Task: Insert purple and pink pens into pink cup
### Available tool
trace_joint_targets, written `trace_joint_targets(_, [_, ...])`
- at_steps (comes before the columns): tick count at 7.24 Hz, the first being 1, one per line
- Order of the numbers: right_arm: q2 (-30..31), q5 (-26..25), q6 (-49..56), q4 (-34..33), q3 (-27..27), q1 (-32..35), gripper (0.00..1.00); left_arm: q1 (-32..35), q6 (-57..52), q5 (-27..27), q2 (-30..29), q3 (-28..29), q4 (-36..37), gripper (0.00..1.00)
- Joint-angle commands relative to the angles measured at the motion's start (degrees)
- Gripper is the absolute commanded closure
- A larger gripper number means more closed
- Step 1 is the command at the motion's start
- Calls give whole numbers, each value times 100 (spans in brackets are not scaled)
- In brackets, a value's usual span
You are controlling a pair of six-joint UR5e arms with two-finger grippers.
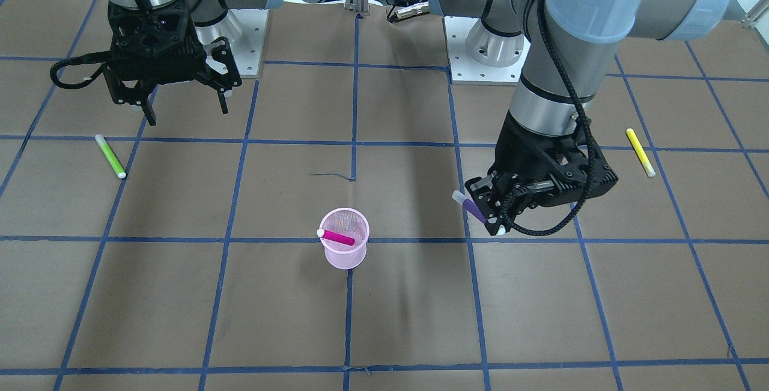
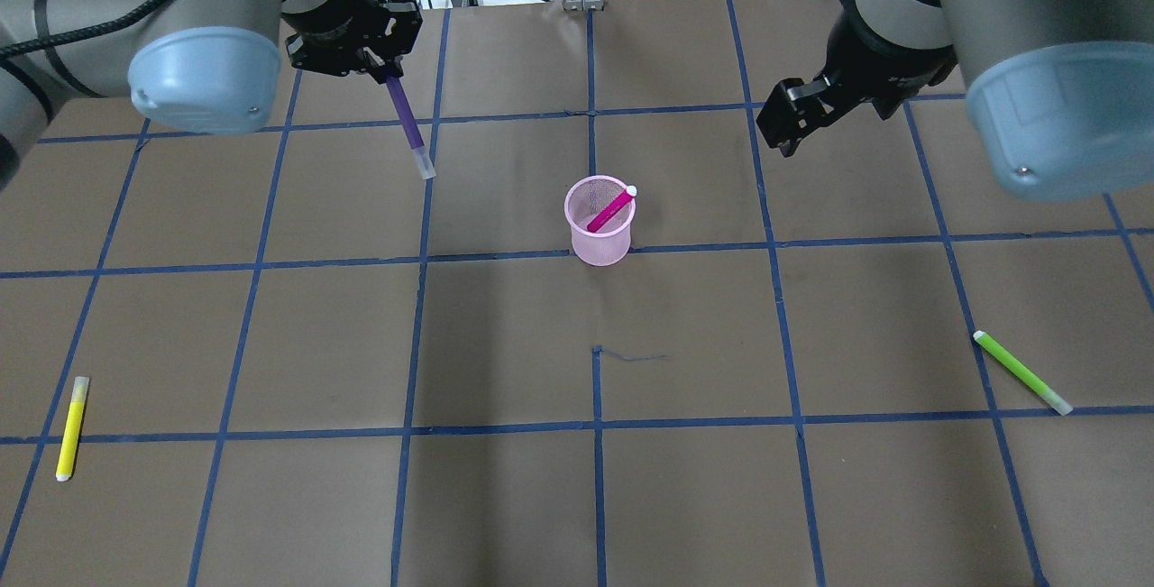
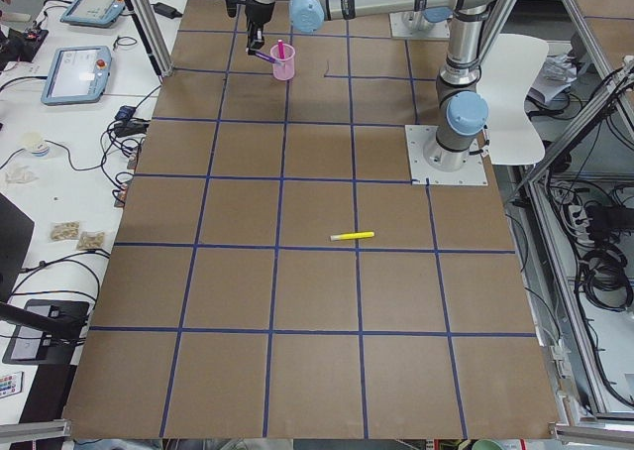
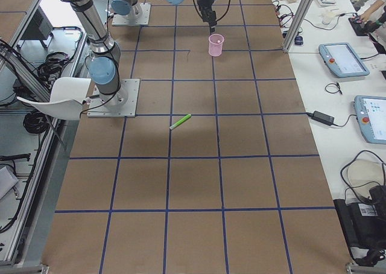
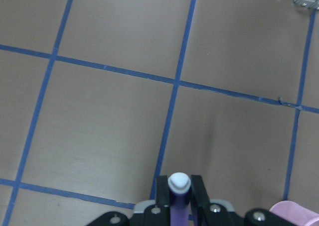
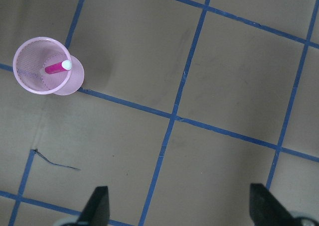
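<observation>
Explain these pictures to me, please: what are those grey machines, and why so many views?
They are two robot arms at a brown table. Two pictures look down from opposite sides, two look along the table from its ends, and two come from cameras on the wrists. The left hand is shut on a purple pen, apart from the pink cup. A pink pen already leans inside that cup. The right hand is open and empty. A yellow pen and a green pen lie on the table.
</observation>
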State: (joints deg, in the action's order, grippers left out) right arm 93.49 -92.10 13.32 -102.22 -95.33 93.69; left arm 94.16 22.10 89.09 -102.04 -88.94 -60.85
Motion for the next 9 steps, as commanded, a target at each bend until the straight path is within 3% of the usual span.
trace_joint_targets(1, [11,400,-1017,53,58,-79,0,304,1228,-180,-157,-53,196,100])
trace_joint_targets(2, [98,368,-1024,53,50,-79,0,496,1740,-390,-263,-62,249,100])
trace_joint_targets(4, [248,455,-1068,19,-12,-35,0,918,1937,-313,-509,-80,808,100])
trace_joint_targets(6, [239,377,-1068,-17,-3,-70,0,1226,1938,316,-659,-281,1502,100])
trace_joint_targets(9, [239,359,-1068,1,-12,-70,0,1429,1965,417,-773,-405,1726,100])
